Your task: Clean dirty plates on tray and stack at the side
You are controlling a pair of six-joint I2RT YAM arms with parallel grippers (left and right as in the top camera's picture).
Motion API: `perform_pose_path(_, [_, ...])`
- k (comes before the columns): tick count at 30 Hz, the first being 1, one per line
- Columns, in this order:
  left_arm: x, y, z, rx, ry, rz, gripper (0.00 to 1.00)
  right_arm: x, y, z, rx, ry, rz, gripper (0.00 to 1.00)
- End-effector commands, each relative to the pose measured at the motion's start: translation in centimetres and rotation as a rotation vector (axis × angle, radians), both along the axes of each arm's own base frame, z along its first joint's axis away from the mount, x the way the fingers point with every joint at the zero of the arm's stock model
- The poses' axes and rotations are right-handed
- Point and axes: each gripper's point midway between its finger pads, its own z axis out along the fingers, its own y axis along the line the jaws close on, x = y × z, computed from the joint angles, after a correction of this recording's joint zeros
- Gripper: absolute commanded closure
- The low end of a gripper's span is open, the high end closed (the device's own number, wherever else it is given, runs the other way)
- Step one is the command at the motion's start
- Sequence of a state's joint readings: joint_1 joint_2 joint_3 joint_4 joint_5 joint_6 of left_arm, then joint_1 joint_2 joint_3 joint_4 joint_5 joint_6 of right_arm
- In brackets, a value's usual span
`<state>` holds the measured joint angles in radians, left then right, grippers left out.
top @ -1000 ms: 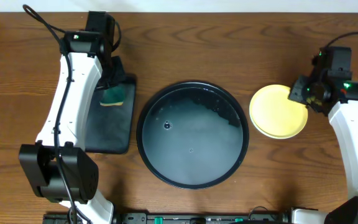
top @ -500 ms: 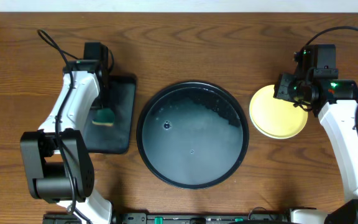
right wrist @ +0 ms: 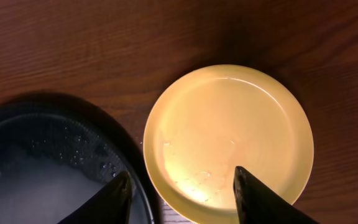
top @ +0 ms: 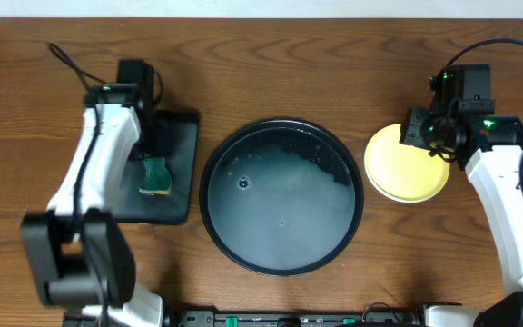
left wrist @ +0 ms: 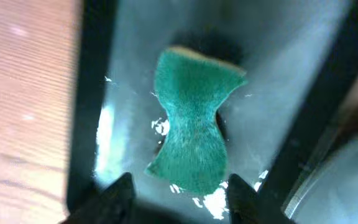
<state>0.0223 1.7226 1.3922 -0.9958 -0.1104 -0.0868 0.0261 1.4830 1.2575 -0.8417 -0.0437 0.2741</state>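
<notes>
A pale yellow plate lies on the wood just right of the round black tray, which holds foamy water. My right gripper hovers open over the plate's back edge. In the right wrist view the plate is wet and bare, my right gripper spans its near rim without touching, and the tray is at lower left. My left gripper stands open over a green sponge. In the left wrist view the sponge lies free ahead of my left gripper.
The sponge rests on a small black rectangular tray left of the round one; its wet surface carries flecks of foam. Bare wooden table runs along the back. Cables trail from both arms.
My left gripper has opened and let go of the sponge, which now lies nearer the front on the small tray. My right gripper moved slightly left over the yellow plate, then held still.
</notes>
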Motion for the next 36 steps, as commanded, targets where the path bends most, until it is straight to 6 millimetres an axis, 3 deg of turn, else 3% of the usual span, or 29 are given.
perform_pose_path(1, [0.8, -0.2, 8.1, -0.009, -0.236, -0.001, 0.27, 1.2, 1.3, 4.5, 0.0, -0.115, 0.066, 0.39])
perform_pose_path(2, [0.5, -0.2, 9.5, -0.008, -0.279, -0.001, 0.27, 1.4, 1.4, 5.8, -0.014, -0.143, 0.09, 0.25])
perform_pose_path(3, [0.3, -0.2, 10.3, -0.007, -0.301, -0.001, 0.27, 1.4, 1.4, 6.8, -0.02, -0.16, 0.1, 0.19])
perform_pose_path(4, [-0.1, -0.2, 11.3, -0.006, -0.334, -0.001, 0.27, 1.3, 1.4, 8.1, -0.024, -0.183, 0.104, 0.01])
perform_pose_path(8, [-1.2, -0.3, 14.1, -0.004, -0.42, -0.002, 0.27, 0.6, 1.4, 14.5, -0.023, -0.327, 0.102, 0.01])
perform_pose_path(12, [-1.9, -0.3, 15.6, -0.003, -0.468, -0.002, 0.26, -1.3, 1.3, 21.2, -0.006, -0.508, 0.082, 0.01])
perform_pose_path(16, [-2.0, -0.3, 15.9, -0.003, -0.476, -0.002, 0.26, -4.1, 1.1, 24.6, 0.0, -0.613, 0.075, 0.01])
perform_pose_path(24, [-2.0, -0.3, 15.9, -0.003, -0.475, -0.002, 0.26, -8.1, 0.9, 27.9, 0.001, -0.729, 0.074, 0.01])
perform_pose_path(29, [-2.0, -0.3, 15.9, -0.003, -0.475, -0.002, 0.26, -9.8, 0.4, 27.5, -0.016, -0.707, 0.06, 0.01])
perform_pose_path(36, [-2.0, -0.3, 15.9, -0.003, -0.475, -0.002, 0.26, -9.7, 0.4, 27.1, -0.017, -0.711, 0.059, 0.01])
